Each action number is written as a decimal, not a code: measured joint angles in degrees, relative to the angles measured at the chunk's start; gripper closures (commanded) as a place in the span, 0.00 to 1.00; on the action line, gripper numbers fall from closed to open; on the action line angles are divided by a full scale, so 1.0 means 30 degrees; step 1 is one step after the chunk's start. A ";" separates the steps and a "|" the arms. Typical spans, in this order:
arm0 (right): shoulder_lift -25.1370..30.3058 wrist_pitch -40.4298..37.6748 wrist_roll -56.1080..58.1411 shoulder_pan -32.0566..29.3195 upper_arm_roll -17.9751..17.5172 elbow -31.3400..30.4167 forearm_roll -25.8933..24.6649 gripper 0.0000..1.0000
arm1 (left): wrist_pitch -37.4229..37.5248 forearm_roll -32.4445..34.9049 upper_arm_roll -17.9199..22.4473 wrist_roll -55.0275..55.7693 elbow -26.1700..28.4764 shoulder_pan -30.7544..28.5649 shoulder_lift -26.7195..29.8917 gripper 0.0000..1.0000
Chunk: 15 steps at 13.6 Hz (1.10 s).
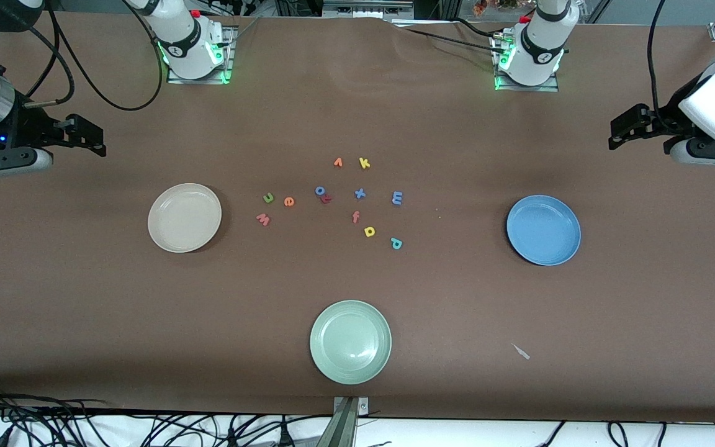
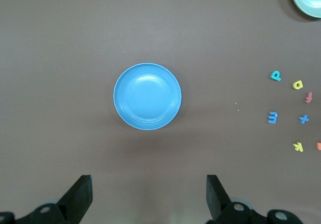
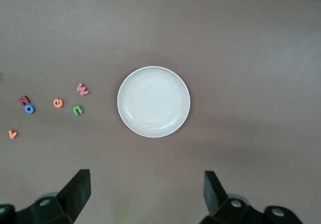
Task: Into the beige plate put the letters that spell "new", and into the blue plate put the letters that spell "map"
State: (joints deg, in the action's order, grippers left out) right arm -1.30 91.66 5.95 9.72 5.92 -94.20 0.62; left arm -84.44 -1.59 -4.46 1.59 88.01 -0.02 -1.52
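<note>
While both plates (image 1: 184, 217) (image 1: 543, 230) sit empty, letters (image 1: 288, 201) lie mid-worktop between them. Left pincer (image 2: 149, 194), right pincer (image 3: 146, 191): released, hovering over plates. Descend vertically, pinch one letter only.

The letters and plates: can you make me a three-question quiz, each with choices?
1. Where is the green n?
A. in the beige plate
B. on the table beside the orange e
C. in the blue plate

2. How many plates are there?
A. two
B. three
C. four

3. How are the left gripper jaws?
A. open
B. shut on a letter
C. shut on a plate

Answers: 1 B, n lies on the cloth by e. 2 B, beige, blue and green plate. 3 A, jaws stand apart, holding nothing.
</note>
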 measured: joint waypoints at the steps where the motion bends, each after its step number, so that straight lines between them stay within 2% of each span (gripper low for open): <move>1: 0.0000 0.0000 -0.0013 0.0001 -0.0001 0.0002 0.0000 0.00 | -0.0017 0.0000 0.0007 0.0016 0.0006 -0.0001 -0.0002 0.00; 15: -0.0061 0.0000 -0.0396 0.0034 -0.0149 0.0003 0.0001 0.00 | -0.0036 0.0014 -0.0246 0.0506 0.0061 0.0206 -0.0039 0.00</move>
State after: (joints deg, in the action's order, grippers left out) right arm -1.48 91.66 4.76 9.82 5.48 -94.19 0.62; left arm -84.55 -1.55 -5.20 3.11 88.19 0.60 -1.64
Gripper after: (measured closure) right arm 0.000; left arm 0.000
